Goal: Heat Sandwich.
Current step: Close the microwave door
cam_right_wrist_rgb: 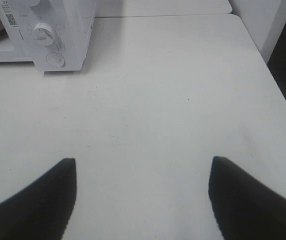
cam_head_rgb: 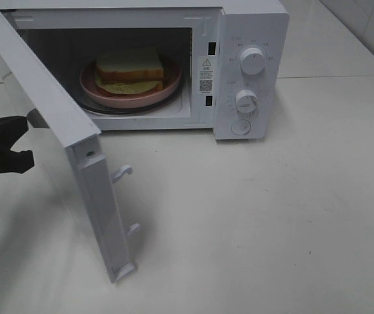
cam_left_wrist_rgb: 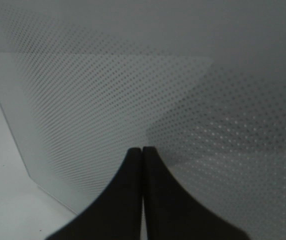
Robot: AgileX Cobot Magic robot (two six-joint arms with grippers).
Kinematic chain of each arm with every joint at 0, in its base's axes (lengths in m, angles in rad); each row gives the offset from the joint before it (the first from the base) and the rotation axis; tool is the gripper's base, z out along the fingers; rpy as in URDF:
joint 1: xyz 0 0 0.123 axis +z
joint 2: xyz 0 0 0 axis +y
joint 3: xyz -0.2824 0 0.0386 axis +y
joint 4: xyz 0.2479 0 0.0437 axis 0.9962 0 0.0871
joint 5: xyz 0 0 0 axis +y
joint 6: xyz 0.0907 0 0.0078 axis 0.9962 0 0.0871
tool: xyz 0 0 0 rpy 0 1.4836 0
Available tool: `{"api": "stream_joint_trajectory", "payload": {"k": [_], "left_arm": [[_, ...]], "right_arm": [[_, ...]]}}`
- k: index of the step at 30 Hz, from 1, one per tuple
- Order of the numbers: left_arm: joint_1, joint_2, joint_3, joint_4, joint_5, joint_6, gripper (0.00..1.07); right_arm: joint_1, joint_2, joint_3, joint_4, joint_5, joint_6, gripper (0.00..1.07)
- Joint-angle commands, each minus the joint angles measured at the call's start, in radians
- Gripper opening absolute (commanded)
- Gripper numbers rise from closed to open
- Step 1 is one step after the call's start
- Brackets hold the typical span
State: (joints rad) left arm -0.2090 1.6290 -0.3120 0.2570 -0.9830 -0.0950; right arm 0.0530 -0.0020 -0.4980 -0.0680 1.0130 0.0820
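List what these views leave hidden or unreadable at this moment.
- Left wrist: the microwave door fills the view; whether the shut left hand touches it is unclear.
- Exterior high: that hand is cut off by the picture's left edge.
- Exterior high: the right hand is out of frame; only its wrist view shows it, open above the table.
- Exterior high: the dial markings are too small to read.

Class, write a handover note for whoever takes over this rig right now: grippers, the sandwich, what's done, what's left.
Left gripper: shut, empty, by the outer face of the open microwave door.
Right gripper: open, empty, above the table.
Sandwich: on the pink plate inside the microwave.
Done: sandwich loaded.
Left: shut the door, set the dials, start heating.
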Motion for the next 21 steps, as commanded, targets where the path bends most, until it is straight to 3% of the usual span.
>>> {"api": "stream_joint_trajectory", "payload": {"k": [1, 11, 21], "left_arm": [[-0.061, 0.024, -0.035, -0.029, -0.043, 0.009, 0.0], [-0.211, 0.086, -0.158, -0.219, -0.024, 0.047, 0.0], [-0.323, 0.183, -0.32, -0.306, 0.005, 0.065, 0.0]], "right_arm": [[-0.006, -0.03, 0.001, 0.001, -0.015, 0.002, 0.72], [-0.006, -0.03, 0.001, 0.001, -0.015, 0.002, 0.72], [-0.006, -0.03, 0.001, 0.001, -0.015, 0.002, 0.72]]}}
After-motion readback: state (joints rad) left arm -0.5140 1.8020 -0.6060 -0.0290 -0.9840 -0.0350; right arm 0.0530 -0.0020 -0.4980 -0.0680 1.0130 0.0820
